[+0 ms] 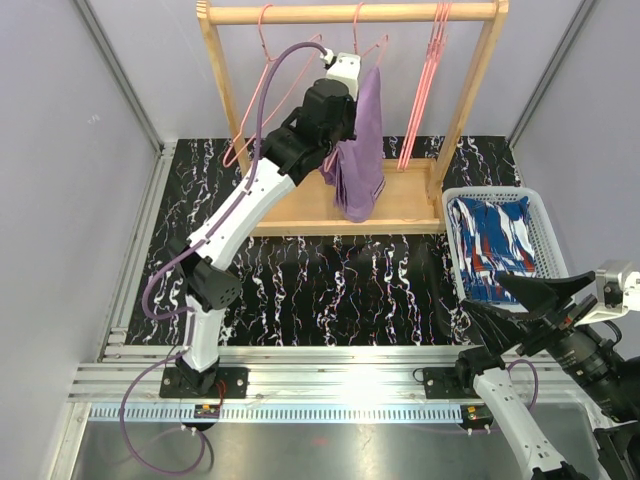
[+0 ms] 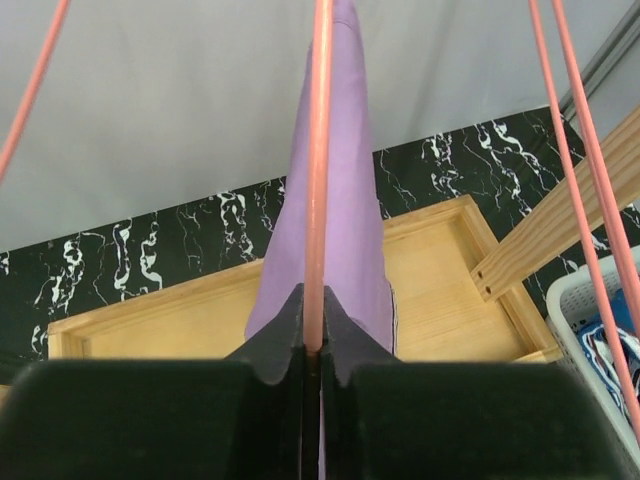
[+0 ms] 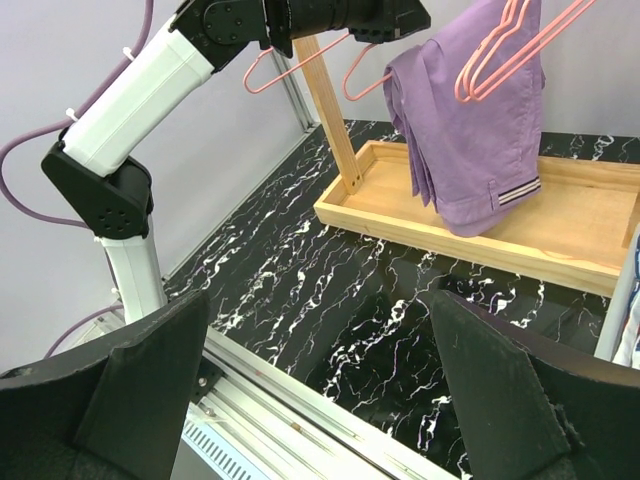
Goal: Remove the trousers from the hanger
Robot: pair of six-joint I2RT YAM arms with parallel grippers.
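The lilac trousers [image 1: 362, 150] hang folded over a pink hanger [image 1: 372, 45] on the wooden rack. They also show in the left wrist view [image 2: 350, 220] and the right wrist view [image 3: 475, 130]. My left gripper [image 1: 345, 125] is raised at the rack and shut on that hanger's pink wire [image 2: 318, 200], jaws tight around it [image 2: 313, 320], with the trousers just behind. The blue patterned trousers [image 1: 490, 245] lie in the white basket [image 1: 540, 215]. My right gripper [image 1: 520, 305] is open and empty, raised near the basket; it also shows in its wrist view [image 3: 320, 400].
The wooden rack has a top rail [image 1: 350, 13] and a base tray [image 1: 400, 210]. Empty pink hangers [image 1: 430, 90] hang at the right, another at the left [image 1: 262, 80]. The basket's rim [image 2: 590, 300] is right of the rack. Grey walls enclose the black marbled table [image 1: 330, 290].
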